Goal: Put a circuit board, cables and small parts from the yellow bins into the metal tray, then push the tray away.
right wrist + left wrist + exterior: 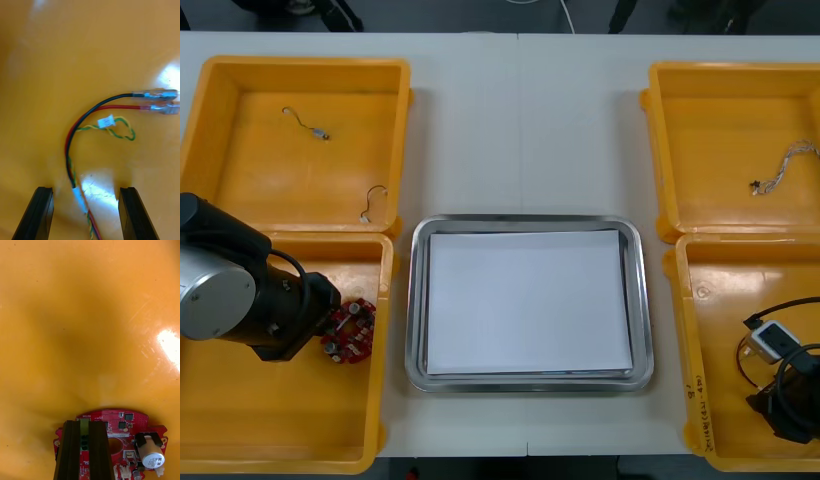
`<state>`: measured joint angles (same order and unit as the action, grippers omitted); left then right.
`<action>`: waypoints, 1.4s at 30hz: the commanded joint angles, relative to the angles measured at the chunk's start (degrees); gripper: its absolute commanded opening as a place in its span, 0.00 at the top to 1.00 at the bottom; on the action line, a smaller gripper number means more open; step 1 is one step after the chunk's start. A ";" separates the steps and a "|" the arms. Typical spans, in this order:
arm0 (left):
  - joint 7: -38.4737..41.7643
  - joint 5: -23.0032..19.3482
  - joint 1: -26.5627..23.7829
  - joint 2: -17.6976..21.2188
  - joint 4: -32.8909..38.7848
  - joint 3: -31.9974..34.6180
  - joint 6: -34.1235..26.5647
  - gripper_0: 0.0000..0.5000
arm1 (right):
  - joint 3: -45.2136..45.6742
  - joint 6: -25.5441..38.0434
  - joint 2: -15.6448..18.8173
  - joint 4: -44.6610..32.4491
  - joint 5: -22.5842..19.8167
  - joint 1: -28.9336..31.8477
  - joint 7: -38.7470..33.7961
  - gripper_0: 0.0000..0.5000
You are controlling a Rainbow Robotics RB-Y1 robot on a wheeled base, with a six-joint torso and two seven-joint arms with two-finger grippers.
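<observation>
A round red circuit board [352, 330] lies in the near-left yellow bin [240, 420]. My left gripper [330, 332] is shut on its edge. In the left wrist view the black fingers [71, 442] pinch a green part on the board [123, 420], just above the orange floor. My right gripper [85, 189] stands open over a red, black and yellow cable [93, 112] on a bin floor, one finger [41, 210] on each side of the cable's white sleeve. The metal tray [520, 225], white inside, sits between the bins and holds nothing.
Two small metal parts [310, 123] [372, 200] lie in the far-left bin. A twisted cable [785, 165] lies in the far-right bin. The near-right bin [700, 340] holds a black cable with a white connector [772, 338].
</observation>
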<state>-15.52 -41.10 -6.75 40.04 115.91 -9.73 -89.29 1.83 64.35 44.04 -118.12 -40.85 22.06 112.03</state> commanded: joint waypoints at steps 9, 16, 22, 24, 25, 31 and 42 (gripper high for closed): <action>1.80 -2.15 -0.11 1.71 1.95 4.37 -5.45 1.00 | -1.13 -1.77 -0.53 2.10 -0.98 0.79 0.74 0.00; 1.19 -3.55 -0.19 2.76 3.18 6.30 -6.51 1.00 | -1.04 -1.77 -0.62 2.10 -1.33 0.88 0.56 0.00; -0.04 -5.13 -0.99 4.34 6.52 9.47 -10.46 1.00 | -1.04 -1.86 -1.15 2.10 -1.51 0.71 0.30 0.57; -0.39 -5.66 -1.34 4.96 7.40 10.26 -11.78 1.00 | -1.04 -1.86 -1.24 2.10 -1.42 0.62 0.47 0.66; -0.66 -6.10 -1.69 5.40 7.93 10.79 -12.66 1.00 | -1.13 -1.86 -1.33 2.10 -1.51 0.53 0.47 0.70; -1.62 -10.93 -3.36 7.68 10.13 14.13 -15.56 1.00 | -1.04 -2.65 -1.33 2.10 -1.51 0.53 0.74 1.00; -3.64 -15.07 -6.79 11.11 15.93 13.60 -16.79 1.00 | 0.45 -1.86 -1.33 -1.94 -0.63 -0.26 0.82 1.00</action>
<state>-15.63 -55.04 -10.32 48.28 128.63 3.85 -105.24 1.82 62.15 43.88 -117.62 -41.85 22.03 112.03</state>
